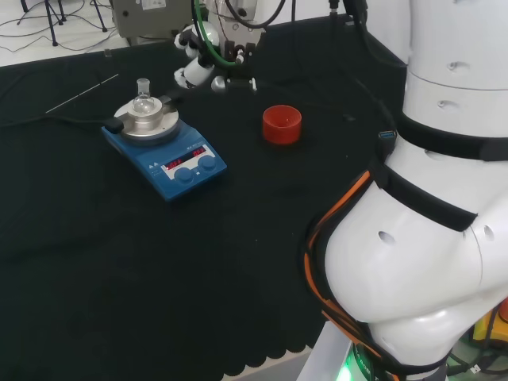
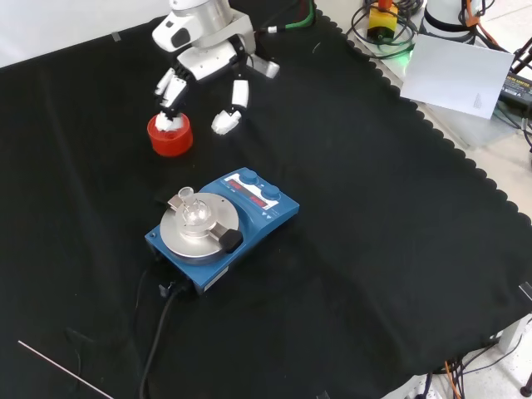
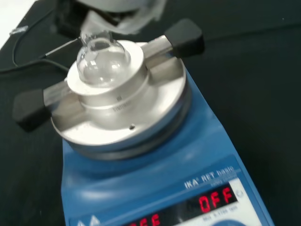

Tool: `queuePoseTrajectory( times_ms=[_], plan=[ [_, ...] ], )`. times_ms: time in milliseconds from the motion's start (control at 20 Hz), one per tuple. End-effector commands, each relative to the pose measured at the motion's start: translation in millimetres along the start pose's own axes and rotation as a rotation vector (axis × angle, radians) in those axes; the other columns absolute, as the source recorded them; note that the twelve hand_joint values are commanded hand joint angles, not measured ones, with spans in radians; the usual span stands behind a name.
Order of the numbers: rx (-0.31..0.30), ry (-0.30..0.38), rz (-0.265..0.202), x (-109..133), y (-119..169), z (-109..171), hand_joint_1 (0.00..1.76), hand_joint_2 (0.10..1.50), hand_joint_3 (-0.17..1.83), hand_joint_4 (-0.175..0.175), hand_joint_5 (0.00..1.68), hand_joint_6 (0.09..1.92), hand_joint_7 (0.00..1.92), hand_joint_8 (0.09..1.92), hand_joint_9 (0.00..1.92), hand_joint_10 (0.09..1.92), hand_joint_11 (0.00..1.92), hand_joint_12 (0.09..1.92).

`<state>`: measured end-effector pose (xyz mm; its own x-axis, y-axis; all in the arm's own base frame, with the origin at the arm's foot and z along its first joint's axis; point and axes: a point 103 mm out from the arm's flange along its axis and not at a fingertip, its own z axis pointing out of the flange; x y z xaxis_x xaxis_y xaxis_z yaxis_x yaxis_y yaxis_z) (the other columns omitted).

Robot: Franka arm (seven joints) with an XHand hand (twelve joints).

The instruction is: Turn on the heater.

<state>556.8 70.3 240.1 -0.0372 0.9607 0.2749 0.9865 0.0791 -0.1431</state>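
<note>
table (image 2: 399,274) black cloth | heater (image 2: 223,226) centre of front view, off, knobs at its 1 o'clock edge | hand (image 2: 208,51) at 12 o'clock from it, fingers spread, empty, above red cup (image 2: 170,135) | risk: descending fingers clip flask (image 2: 194,211) on plate or turn wrong knob (image 2: 270,194)

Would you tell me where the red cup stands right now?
In the front view the red cup stands upper left on the cloth, under the hand and beyond the blue heater; in the head view it is right of the heater.
</note>
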Motion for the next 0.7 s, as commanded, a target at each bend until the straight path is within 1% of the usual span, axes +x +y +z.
queuePoseTrajectory(
  times_ms=[50, 100, 200, 300, 350, 400, 450, 500, 550, 600, 700],
  plan=[
    [0.024, -0.103, -0.001, -7.5, -43.8, -1.0, 1.10, 0.63, 0.78, -0.053, 0.48, 0.09, 1.15, 0.72, 1.26, 0.53, 1.04, 1.07],
    [0.036, -0.126, -0.004, -6.7, -49.4, 0.6, 1.12, 0.64, 0.78, -0.062, 0.49, 0.09, 1.23, 0.75, 1.34, 0.52, 1.18, 0.97],
    [0.063, -0.161, -0.008, -7.2, -58.6, 1.1, 1.14, 0.67, 0.76, -0.072, 0.51, 0.09, 1.33, 0.82, 1.45, 0.53, 1.37, 0.83],
    [0.082, -0.166, -0.015, -11.2, -66.4, 6.1, 1.16, 0.70, 0.74, -0.082, 0.52, 0.09, 1.40, 0.94, 1.56, 0.60, 1.60, 0.75],
    [0.089, -0.172, -0.019, -11.5, -69.9, 7.8, 1.17, 0.70, 0.73, -0.084, 0.53, 0.09, 1.44, 1.03, 1.61, 0.67, 1.68, 0.76],
    [0.095, -0.178, -0.022, -11.4, -73.0, 8.9, 1.18, 0.71, 0.73, -0.083, 0.54, 0.09, 1.49, 1.16, 1.67, 0.79, 1.76, 0.84],
    [0.105, -0.180, -0.024, -11.1, -75.9, 9.6, 1.19, 0.72, 0.73, -0.081, 0.57, 0.09, 1.53, 1.30, 1.72, 0.93, 1.82, 0.98],
    [0.119, -0.167, -0.031, -11.5, -78.8, 10.6, 1.19, 0.73, 0.73, -0.079, 0.60, 0.09, 1.58, 1.41, 1.78, 1.07, 1.86, 1.12],
    [0.136, -0.144, -0.032, -11.9, -81.0, 11.7, 1.21, 0.74, 0.74, -0.080, 0.64, 0.14, 1.64, 1.49, 1.82, 1.19, 1.89, 1.26],
    [0.156, -0.133, -0.034, -11.9, -83.1, 12.9, 1.27, 0.76, 0.78, -0.082, 0.66, 0.23, 1.70, 1.54, 1.85, 1.28, 1.91, 1.35],
    [0.215, -0.141, -0.038, -10.5, -86.0, 16.6, 1.38, 0.75, 0.88, -0.086, 0.64, 0.44, 1.80, 1.59, 1.89, 1.40, 1.92, 1.44]
  ],
)
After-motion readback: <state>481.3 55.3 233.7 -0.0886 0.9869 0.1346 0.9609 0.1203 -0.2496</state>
